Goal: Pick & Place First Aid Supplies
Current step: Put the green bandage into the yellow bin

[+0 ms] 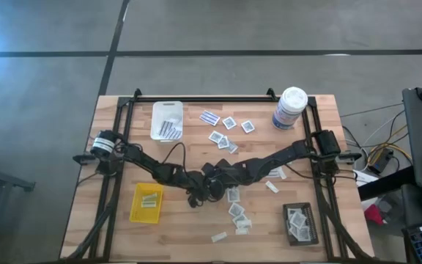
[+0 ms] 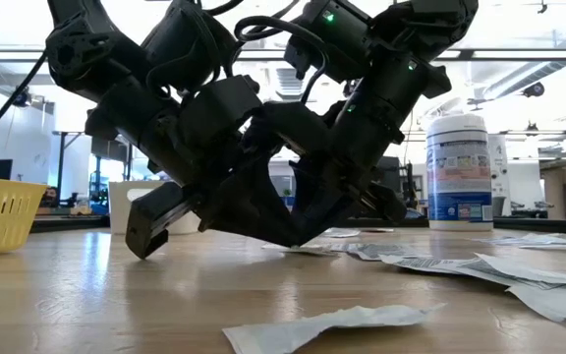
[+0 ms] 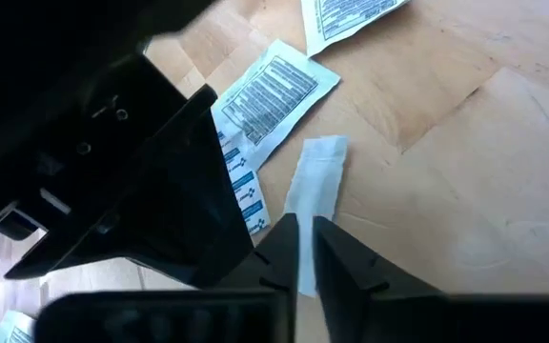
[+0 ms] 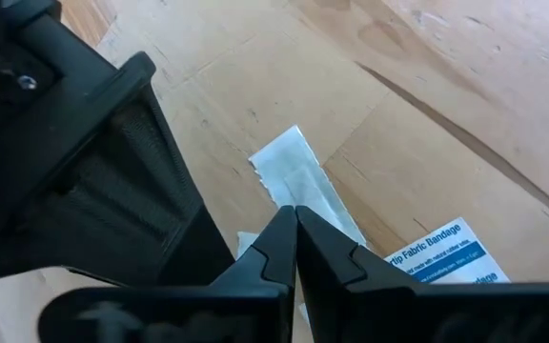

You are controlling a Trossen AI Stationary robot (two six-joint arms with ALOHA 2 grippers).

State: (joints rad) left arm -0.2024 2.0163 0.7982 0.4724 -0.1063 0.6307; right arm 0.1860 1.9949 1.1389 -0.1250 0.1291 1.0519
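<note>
Packets lie all over the table (image 1: 123,235). Both arms meet in the middle. The left gripper (image 3: 305,250) pinches one end of a thin white strip (image 3: 315,181); the right gripper (image 4: 295,233) is closed tight on it too. It looks light, floppy and easy to tear.

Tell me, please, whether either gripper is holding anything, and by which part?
The left gripper has its fingers closed on one end of a pale narrow strip. The right gripper pinches the end of a similar white packet.
</note>
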